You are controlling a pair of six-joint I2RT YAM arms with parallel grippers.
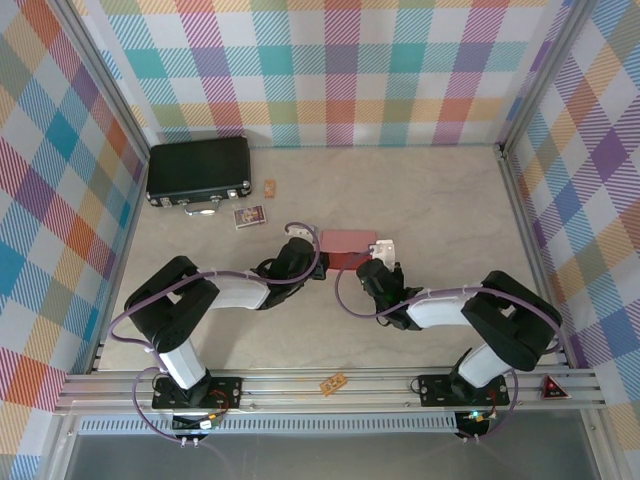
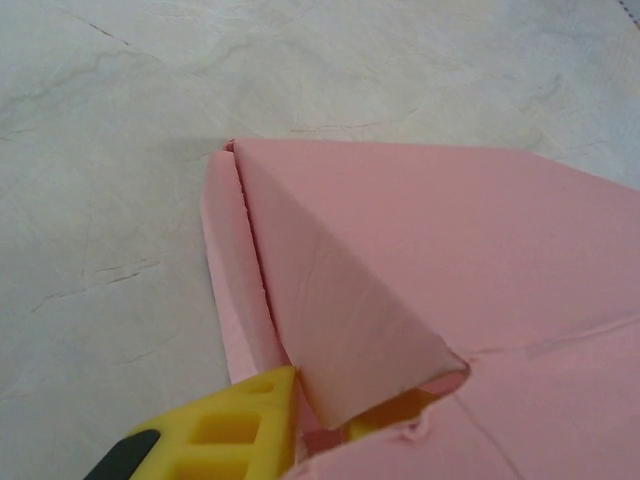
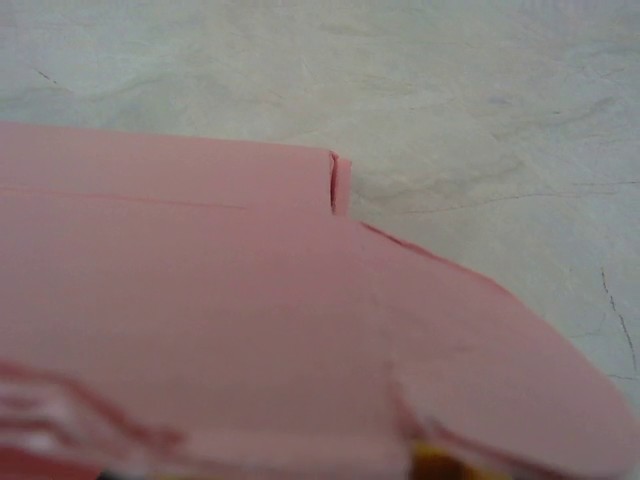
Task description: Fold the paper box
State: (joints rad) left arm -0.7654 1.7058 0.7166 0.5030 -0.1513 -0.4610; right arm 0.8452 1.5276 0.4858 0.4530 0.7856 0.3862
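Note:
The salmon-pink paper box [image 1: 347,243] lies partly folded at the middle of the table. My left gripper [image 1: 305,244] is at its left end. In the left wrist view, its yellow fingers [image 2: 225,430] straddle a folded-up side wall of the box [image 2: 340,300], with the left gripper [image 2: 325,420] part open around that wall. My right gripper [image 1: 373,266] is at the box's near right corner. In the right wrist view, the pink sheet [image 3: 250,300] lies over the jaws and hides them. A sliver of yellow finger [image 3: 440,466] pokes out under a rounded flap.
A black hard case [image 1: 198,172] stands at the back left. A small picture card [image 1: 250,215] and an orange scrap [image 1: 269,187] lie near it. A white piece [image 1: 386,247] sits by the box's right end. Plaid walls enclose the table.

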